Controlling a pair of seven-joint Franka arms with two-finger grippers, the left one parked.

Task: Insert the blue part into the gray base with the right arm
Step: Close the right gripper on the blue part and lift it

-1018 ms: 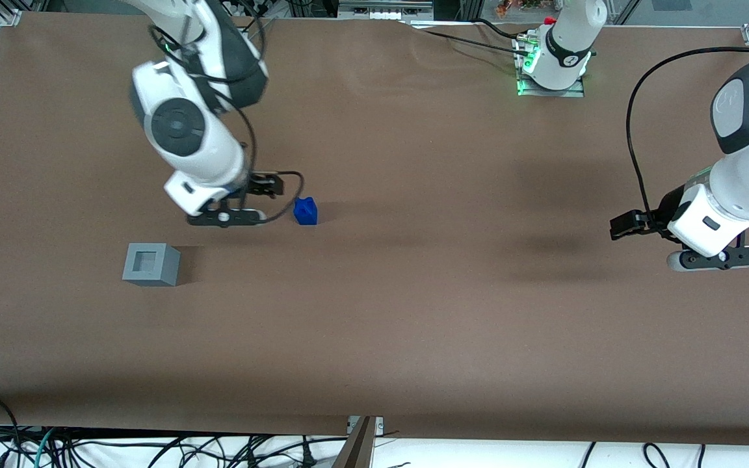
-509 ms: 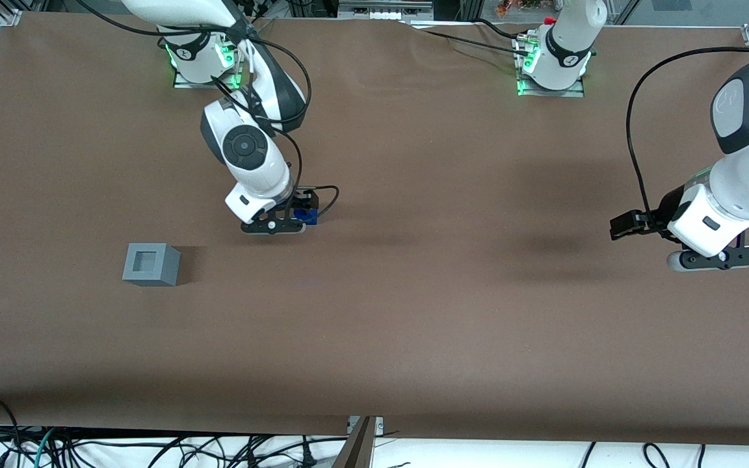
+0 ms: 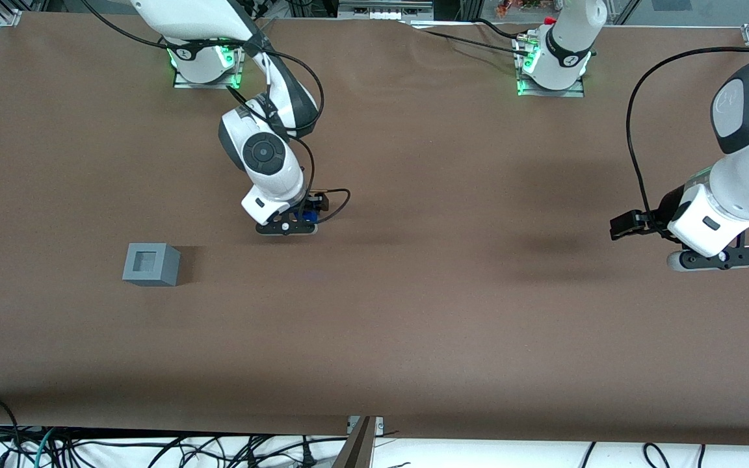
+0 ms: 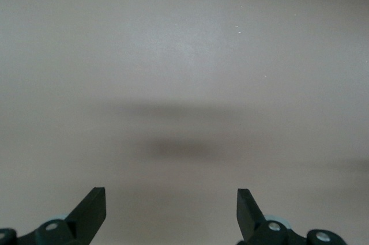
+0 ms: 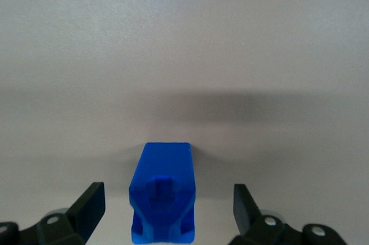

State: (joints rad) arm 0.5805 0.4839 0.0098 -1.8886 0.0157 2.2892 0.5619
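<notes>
1. Blue part (image 5: 163, 190) sits on the brown tabletop (image 3: 413, 312), not yet lifted. In the right wrist view it lies between the two black fingers (image 5: 89, 204) of the end effector (image 5: 167, 207), closer to one finger than the other.
2. End effector (image 3: 296, 218) is down low over the part in the front view. Its jaws stand wide apart with clear tabletop showing on both sides of the part; nothing is held.
3. Gray base (image 3: 151, 264) rests well apart from the part, toward the working arm's end of the tabletop and nearer the front camera, recess facing up.
4. Judged step: closing on the part, before any carry to the base.
5. Risks:
   - Off-centre part, so one finger may touch first and slide or twist it.
   - A twisted grasp could leave the part misaligned with the square recess and jam it on the rim.
   - A grip high on the notched top could slip.
</notes>
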